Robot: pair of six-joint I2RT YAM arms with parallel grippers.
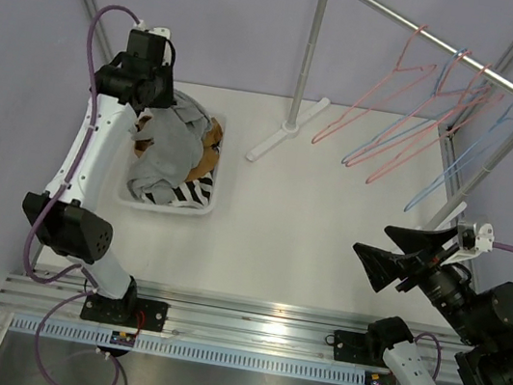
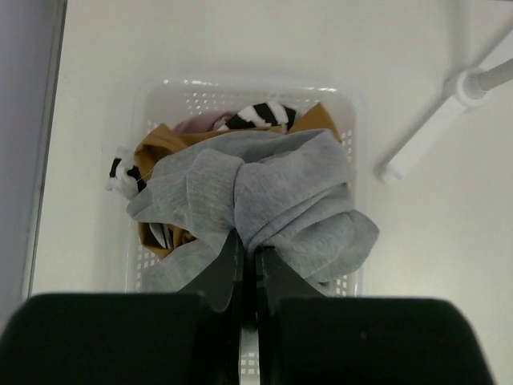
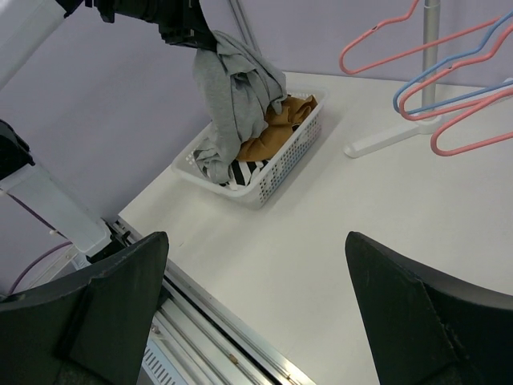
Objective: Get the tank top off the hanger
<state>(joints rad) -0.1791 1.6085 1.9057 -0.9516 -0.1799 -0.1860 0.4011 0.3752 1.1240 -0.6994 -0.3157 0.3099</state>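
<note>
Grey knit tank top (image 2: 272,192) in tight left jaws; right jaws wide apart.

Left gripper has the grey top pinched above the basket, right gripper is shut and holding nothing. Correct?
One error: the right gripper is wide open, not shut, as the right wrist view shows. The rest holds: the left gripper has the grey top pinched above the basket, and the right holds nothing.
</note>
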